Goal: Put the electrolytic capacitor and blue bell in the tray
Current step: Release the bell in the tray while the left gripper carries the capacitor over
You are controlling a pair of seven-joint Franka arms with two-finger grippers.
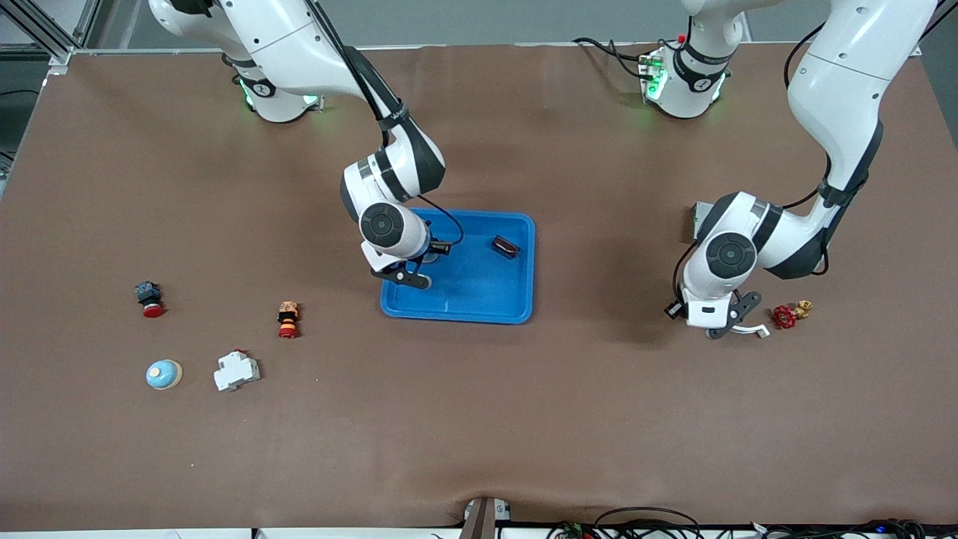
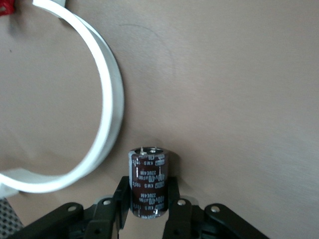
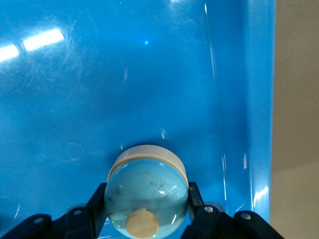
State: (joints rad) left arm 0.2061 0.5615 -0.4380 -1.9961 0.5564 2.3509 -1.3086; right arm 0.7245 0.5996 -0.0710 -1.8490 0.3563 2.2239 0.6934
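Capacitor is sitting clamped in my left tool at the surface near the white ring; right tool is holding the blue bell over the tray, neither released.

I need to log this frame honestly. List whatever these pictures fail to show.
- Front view: the capacitor gripped by the left tool is hidden under that arm's wrist.
- Front view: the blue bell gripped by the right tool is mostly hidden by its wrist. No view shows whether it touches the tray.
- Left wrist view: the white ring is cut off by the picture's edge.
- Front view: the dark part in the tray is too small to identify.
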